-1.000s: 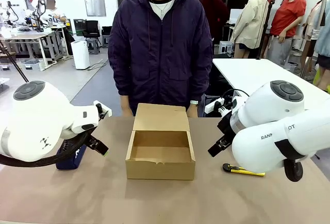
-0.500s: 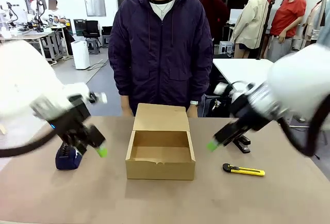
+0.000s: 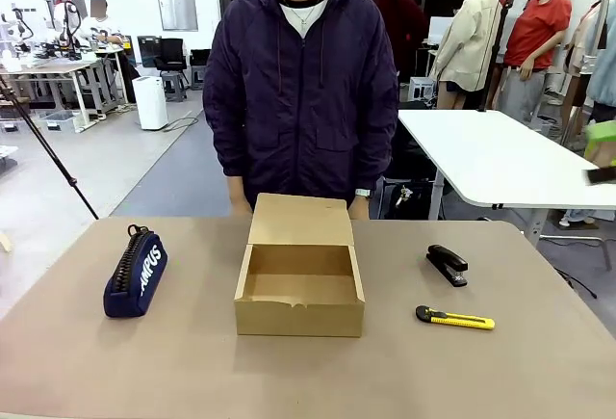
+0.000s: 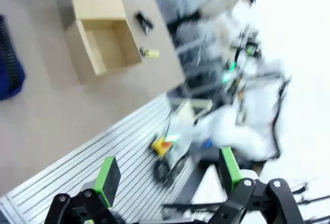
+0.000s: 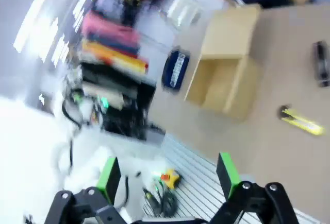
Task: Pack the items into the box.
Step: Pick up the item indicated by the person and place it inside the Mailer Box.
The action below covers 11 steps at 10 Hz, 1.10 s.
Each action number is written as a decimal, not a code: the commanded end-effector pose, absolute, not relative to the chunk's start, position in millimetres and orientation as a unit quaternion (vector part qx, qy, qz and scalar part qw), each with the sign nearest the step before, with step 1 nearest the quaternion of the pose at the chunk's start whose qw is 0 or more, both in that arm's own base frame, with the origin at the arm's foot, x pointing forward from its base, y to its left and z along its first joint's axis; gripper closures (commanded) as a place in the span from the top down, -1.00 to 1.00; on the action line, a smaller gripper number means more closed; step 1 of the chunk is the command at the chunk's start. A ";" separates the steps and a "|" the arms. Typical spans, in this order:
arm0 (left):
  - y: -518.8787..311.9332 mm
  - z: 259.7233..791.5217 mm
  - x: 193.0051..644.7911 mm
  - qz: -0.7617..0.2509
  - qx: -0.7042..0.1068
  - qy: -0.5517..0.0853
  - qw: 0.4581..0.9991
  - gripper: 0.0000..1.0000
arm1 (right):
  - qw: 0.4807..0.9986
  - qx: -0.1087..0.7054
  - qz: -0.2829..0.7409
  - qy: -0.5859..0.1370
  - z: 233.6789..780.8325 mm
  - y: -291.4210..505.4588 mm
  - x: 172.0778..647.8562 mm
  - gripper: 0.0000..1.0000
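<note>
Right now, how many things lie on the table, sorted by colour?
Navy blue: 1, the pouch
Black: 1, the stapler
Yellow and black: 1, the utility knife
Brown: 1, the open cardboard box
Total: 4

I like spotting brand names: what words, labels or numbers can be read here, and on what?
"MPUS", white letters running sideways on the navy blue soft zip pouch; the letters before them curve out of sight.
Plain brown cardboard box: no print seen.
Small black stapler and slim yellow-and-black utility knife: markings, if any, too small to read.
Both wrist views: too blurred to read anything.
</note>
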State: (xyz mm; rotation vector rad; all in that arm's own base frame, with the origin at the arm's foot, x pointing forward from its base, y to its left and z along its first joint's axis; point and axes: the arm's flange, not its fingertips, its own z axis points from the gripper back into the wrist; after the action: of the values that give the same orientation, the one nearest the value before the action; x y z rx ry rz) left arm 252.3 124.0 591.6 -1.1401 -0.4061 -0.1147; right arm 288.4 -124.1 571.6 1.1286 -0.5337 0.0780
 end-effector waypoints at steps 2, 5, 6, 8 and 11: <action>206.9 515.5 228.0 0.118 -0.621 -0.271 0.726 1.00 | 0.765 0.558 -0.148 -0.286 508.7 -194.2 287.0 1.00; 257.1 455.7 190.9 0.222 -0.645 -0.296 0.669 1.00 | 0.731 0.575 -0.231 -0.286 454.4 -231.3 270.9 1.00; 259.6 447.8 191.7 0.242 -0.633 -0.292 0.675 1.00 | 0.734 0.571 -0.227 -0.290 452.3 -229.1 267.9 1.00; 263.0 460.3 181.5 0.224 -0.633 -0.288 0.683 1.00 | 0.745 0.563 -0.236 -0.270 456.2 -239.5 264.5 1.00; 263.0 460.3 181.5 0.224 -0.633 -0.288 0.683 1.00 | 0.745 0.563 -0.236 -0.270 456.2 -239.5 264.5 1.00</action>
State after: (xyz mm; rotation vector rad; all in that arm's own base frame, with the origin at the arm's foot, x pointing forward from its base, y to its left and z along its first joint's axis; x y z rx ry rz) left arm 182.5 262.0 457.8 -1.4055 -0.6208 0.5104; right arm 263.9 -236.8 454.0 1.2228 -0.5787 -0.5253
